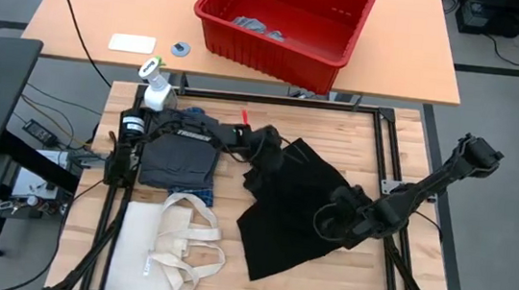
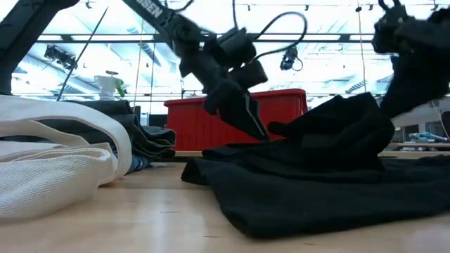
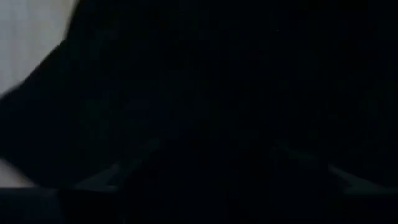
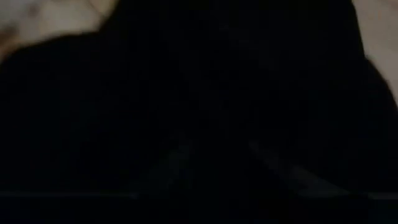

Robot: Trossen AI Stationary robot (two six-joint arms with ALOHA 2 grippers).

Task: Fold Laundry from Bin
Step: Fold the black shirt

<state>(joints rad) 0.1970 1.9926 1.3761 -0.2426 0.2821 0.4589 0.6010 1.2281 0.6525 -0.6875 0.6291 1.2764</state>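
Observation:
A large black piece (image 1: pixel 296 212) of laundry lies spread on the wooden table, one part (image 2: pixel 337 116) bunched up. My right gripper (image 1: pixel 337 221) is part open at it near its middle. My left gripper (image 1: pixel 263 153) hovers open at the piece's far left corner, its fingers (image 2: pixel 249 119) slanting down; I cannot tell whether they touch the cloth. A folded dark grey piece (image 1: pixel 176 160) rests on a blue plaid shirt (image 1: pixel 194 194) at the left. The red bin (image 1: pixel 287 18) stands on the far table with light grey pieces (image 1: pixel 257 27) inside. My right gripper is at the black piece by a bunch of cloth (image 2: pixel 365 105) near its middle, coming at it slanting down from the table's right side. The cloth hides the fingers, so layers cannot be counted. The bunched part stands raised while the piece's edges (image 2: pixel 295 204) lie on the table.
A cream tote bag (image 1: pixel 171 247) with long handles lies at the near left. A white spray bottle (image 1: pixel 155 86) stands at the far left corner. Bare wood shows along the table's right side (image 1: pixel 389 149).

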